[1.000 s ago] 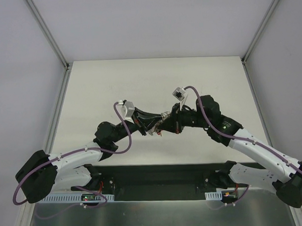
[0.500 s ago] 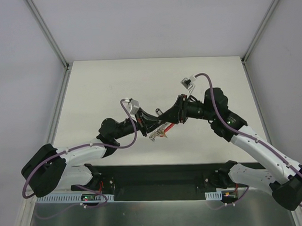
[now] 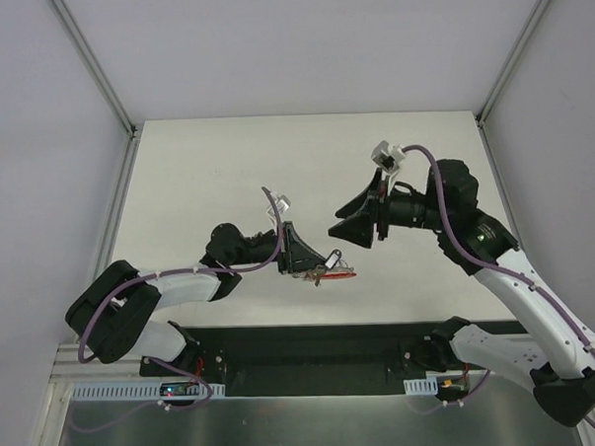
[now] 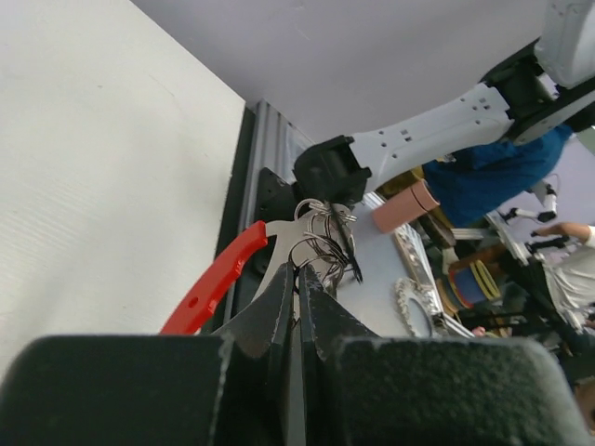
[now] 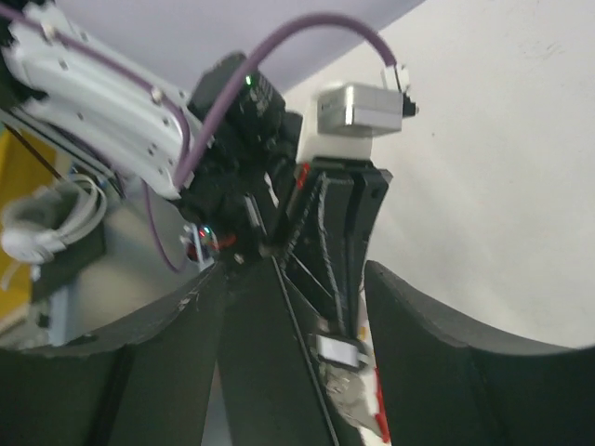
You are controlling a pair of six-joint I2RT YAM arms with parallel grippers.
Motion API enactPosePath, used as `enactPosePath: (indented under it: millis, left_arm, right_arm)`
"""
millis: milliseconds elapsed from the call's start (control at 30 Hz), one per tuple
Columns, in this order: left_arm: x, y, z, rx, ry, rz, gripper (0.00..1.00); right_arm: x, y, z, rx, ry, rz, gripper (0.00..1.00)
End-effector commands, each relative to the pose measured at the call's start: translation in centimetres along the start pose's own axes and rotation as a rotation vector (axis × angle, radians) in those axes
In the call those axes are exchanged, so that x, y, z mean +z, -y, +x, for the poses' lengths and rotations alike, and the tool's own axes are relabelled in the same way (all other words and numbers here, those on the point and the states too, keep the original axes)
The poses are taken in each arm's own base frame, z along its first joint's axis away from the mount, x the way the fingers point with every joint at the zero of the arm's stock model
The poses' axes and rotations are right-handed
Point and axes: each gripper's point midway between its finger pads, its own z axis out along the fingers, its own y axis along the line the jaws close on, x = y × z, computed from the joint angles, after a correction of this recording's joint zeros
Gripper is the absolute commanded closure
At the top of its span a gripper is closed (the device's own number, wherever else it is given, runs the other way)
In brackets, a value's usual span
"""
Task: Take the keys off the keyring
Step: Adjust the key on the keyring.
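My left gripper is clenched on the keyring, held above the counter at mid-frame in the top view. Its red piece juts right, and the keys are bunched on the ring. My right gripper is released, just to the upper right and apart from it.

Both arms look alike to me. Left arm and right arm: white links with small dark screws, black joints, a purple cable along each. Left gripper and right gripper: black, wedge-shaped fingers. There is a grey-white camera box at each wrist.
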Motion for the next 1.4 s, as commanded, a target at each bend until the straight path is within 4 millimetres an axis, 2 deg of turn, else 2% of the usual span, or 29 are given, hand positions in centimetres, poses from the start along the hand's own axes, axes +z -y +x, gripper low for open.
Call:
enactPosePath:
  millis: [0,33,67,133,233,300,367,400,433,500,533,567,633,667,700,733,767,800,867,900,933,967,1000,1100,1367]
  left_arm:
    - [-0.2,7.5,-3.7,0.215,0.071,0.292,1.00]
    - [-0.2,7.6,-3.6,0.202,0.057,0.297,1.00]
    - [-0.2,7.6,-3.5,0.189,0.050,0.295,1.00]
    - [-0.2,7.8,-3.4,0.172,0.036,0.302,1.00]
    - [-0.2,7.7,-3.3,0.152,0.025,0.294,1.00]
    - [-0.3,7.8,-3.3,0.151,0.019,0.296,1.00]
    - [-0.3,7.9,-3.2,0.144,0.008,0.296,1.00]
    - [-0.3,8.0,-3.3,0.141,0.003,0.297,1.00]
    - [-0.2,7.6,-3.1,0.117,-0.012,0.279,1.00]
    - [-0.1,7.6,-3.3,0.104,-0.024,0.268,1.00]
    - [-0.1,7.6,-3.3,0.103,-0.028,0.265,1.00]
    - [0.0,7.5,-3.4,0.090,-0.033,0.255,1.00]
    - [-0.1,7.7,-3.6,0.080,-0.037,0.247,1.00]
    - [0.1,7.3,-3.5,0.041,-0.053,0.222,1.00]
    - [0.0,7.5,-3.7,0.035,-0.055,0.216,1.00]
    - [0.1,7.3,-3.8,0.016,-0.059,0.203,1.00]
    - [0.1,7.6,-4.0,0.012,-0.060,0.200,1.00]
    - [0.0,7.9,-4.2,0.006,-0.062,0.195,1.00]
    - [-0.1,8.2,-4.6,0.013,-0.053,0.185,1.00]
    - [-0.2,8.0,-4.4,0.002,-0.064,0.155,1.00]
    - [-0.2,8.1,-4.6,0.005,-0.058,0.139,1.00]
    - [-0.2,8.1,-4.8,0.007,-0.059,0.124,1.00]
    - [-0.5,8.4,-5.0,0.031,-0.049,0.115,1.00]
    - [-0.9,8.3,-5.1,0.009,-0.047,0.078,1.00]
    - [-1.6,8.1,-5.4,-0.088,-0.051,0.049,1.00]
  right_arm:
    - [-1.7,0.0,3.7,-0.250,-0.140,-0.062,0.36]
    - [-1.9,-0.1,5.2,-0.245,-0.185,-0.090,0.34]
    - [-2.1,-0.1,5.8,-0.277,-0.201,-0.101,0.33]
    - [-2.4,0.2,6.8,-0.378,-0.214,-0.105,0.33]
    - [-2.2,0.7,7.5,-0.407,-0.232,-0.086,0.32]
    - [-2.2,-0.9,8.2,-0.428,-0.249,-0.152,0.32]
    - [-2.3,-1.2,8.6,-0.509,-0.248,-0.130,0.33]
    - [-1.9,-2.2,9.6,-0.568,-0.250,-0.156,0.34]
    - [-2.5,-1.8,8.8,-0.666,-0.200,-0.082,0.34]
    - [-2.2,-2.2,8.7,-0.759,-0.130,-0.056,0.37]
    - [-2.5,-1.2,7.8,-0.818,-0.099,0.027,0.37]
    - [-3.2,-1.4,6.9,-0.851,-0.052,0.060,0.37]
    - [-3.3,-1.2,6.9,-0.927,-0.038,0.095,0.38]
    - [-3.7,-1.3,6.9,-1.035,-0.037,0.087,0.44]
    - [-3.5,-2.4,7.1,-1.086,-0.018,0.052,0.45]
    - [-3.7,-1.4,7.2,-1.130,-0.027,0.114,0.46]
    - [-3.9,-1.6,6.7,-1.230,-0.016,0.120,0.47]
    - [-3.6,-2.8,6.9,-1.284,-0.001,0.086,0.47]
    - [-3.7,-2.5,6.3,-1.377,-0.019,0.147,0.51]
    - [-2.9,-3.3,6.6,-1.466,-0.044,0.123,0.51]
    - [-2.9,-2.8,6.4,-1.506,-0.077,0.167,0.51]
    - [-2.6,-3.2,5.9,-1.539,-0.089,0.174,0.51]
    - [-1.6,-3.7,6.6,-1.607,-0.124,0.152,0.51]
    - [-0.8,-4.1,6.2,-1.670,-0.145,0.178,0.51]
    - [0.6,-4.3,7.5,-1.821,-0.218,0.160,0.51]
